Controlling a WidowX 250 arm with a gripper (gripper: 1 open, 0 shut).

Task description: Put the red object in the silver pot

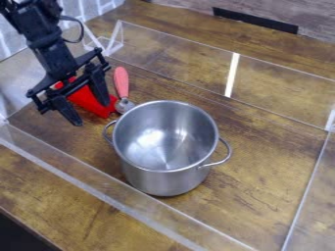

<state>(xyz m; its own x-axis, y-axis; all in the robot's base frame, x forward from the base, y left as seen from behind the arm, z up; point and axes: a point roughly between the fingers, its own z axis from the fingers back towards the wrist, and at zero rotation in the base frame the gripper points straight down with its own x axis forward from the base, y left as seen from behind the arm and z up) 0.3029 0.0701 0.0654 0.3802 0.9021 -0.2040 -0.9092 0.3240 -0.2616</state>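
Observation:
The red object (88,97) lies on the wooden table just left of the silver pot (167,147), with its long side running toward the pot's rim. My gripper (88,108) is lowered over it, pointing steeply down. One black finger (70,110) stands on the red object's left side and the other on its right. Red shows between them. Whether the pads press on it I cannot tell. The pot stands upright and empty, and the far part of the red object is hidden by the gripper.
A pink-handled utensil (119,80) with a metal end lies right beside the red object, its tip close to the pot's rim. Clear plastic walls (236,74) enclose the table area on all sides.

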